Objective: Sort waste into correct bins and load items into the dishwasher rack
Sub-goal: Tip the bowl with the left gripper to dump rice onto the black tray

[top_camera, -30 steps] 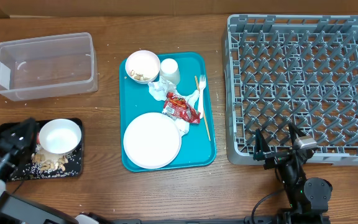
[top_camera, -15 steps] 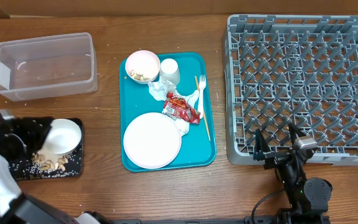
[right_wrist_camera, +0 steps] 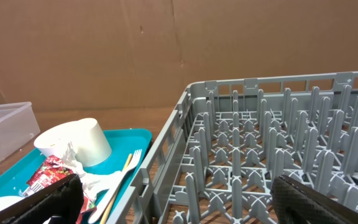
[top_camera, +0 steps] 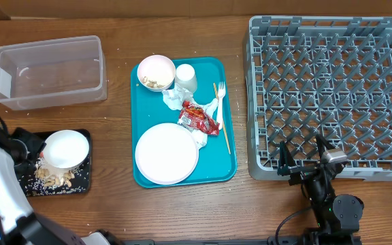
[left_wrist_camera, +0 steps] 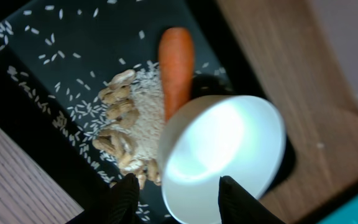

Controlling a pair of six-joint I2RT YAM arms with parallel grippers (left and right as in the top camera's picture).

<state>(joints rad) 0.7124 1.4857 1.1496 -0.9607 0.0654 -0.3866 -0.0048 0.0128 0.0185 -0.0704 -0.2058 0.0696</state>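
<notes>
Since half a second ago the left arm has drawn back toward the table's near-left edge, and the small bowl [top_camera: 65, 148] still rests on the black tray [top_camera: 19, 187]. The left claw [left_wrist_camera: 179, 190] is partly open above the bowl, not yet gripping it. The bowl looks empty. Beside it on the black tray lie the carrot [left_wrist_camera: 176, 71], a heap of rice [left_wrist_camera: 145, 106] and some pale nut-like scraps, with loose grains scattered around. The dumping looks done, so the step in hand is probably reaching down to grasp the bowl for the rack [top_camera: 329, 88], which stands well apart at the far right, beyond the teal tray [top_camera: 209, 68]. To do it well, the left arm should first grip the bowl, then lift clear of the black tray's rim before moving sideways and keep the pinch firm, because a smooth rim could slip. It should pass above the plate [top_camera: 166, 153] and cup [top_camera: 186, 76] without brushing them, then seat the bowl between the pegs. The right claw [right_wrist_camera: 179, 202] waits at the rack's near edge, fingers spread wide and holding nothing, so a handover may be needed.
</notes>
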